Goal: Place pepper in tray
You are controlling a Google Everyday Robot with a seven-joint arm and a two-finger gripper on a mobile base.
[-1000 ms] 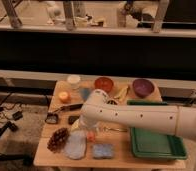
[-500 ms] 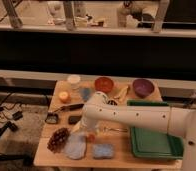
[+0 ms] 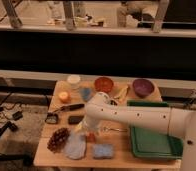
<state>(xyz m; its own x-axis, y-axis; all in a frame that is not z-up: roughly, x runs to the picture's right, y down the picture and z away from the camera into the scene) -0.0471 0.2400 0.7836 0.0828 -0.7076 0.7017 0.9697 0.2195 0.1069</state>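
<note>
The pepper point(image 3: 91, 136) is a small orange-red shape on the wooden table, left of the tray, partly hidden by the gripper. The green tray point(image 3: 141, 143) with a raised rim sits at the table's front right, and only its back part lies under my white arm. My gripper point(image 3: 89, 131) hangs down from the arm's end right over the pepper, touching or almost touching it.
At the back stand a white cup point(image 3: 73, 80), an orange-red bowl point(image 3: 104, 84) and a purple bowl point(image 3: 142, 86). A round orange fruit point(image 3: 64, 96) and dark objects point(image 3: 75, 119) lie left. A brown cluster point(image 3: 58, 139), a pale bag point(image 3: 75, 147) and a blue sponge point(image 3: 103, 150) lie in front.
The arm's end has moved slightly down, with the gripper staying low over the pepper. The objects on the table have not moved.
</note>
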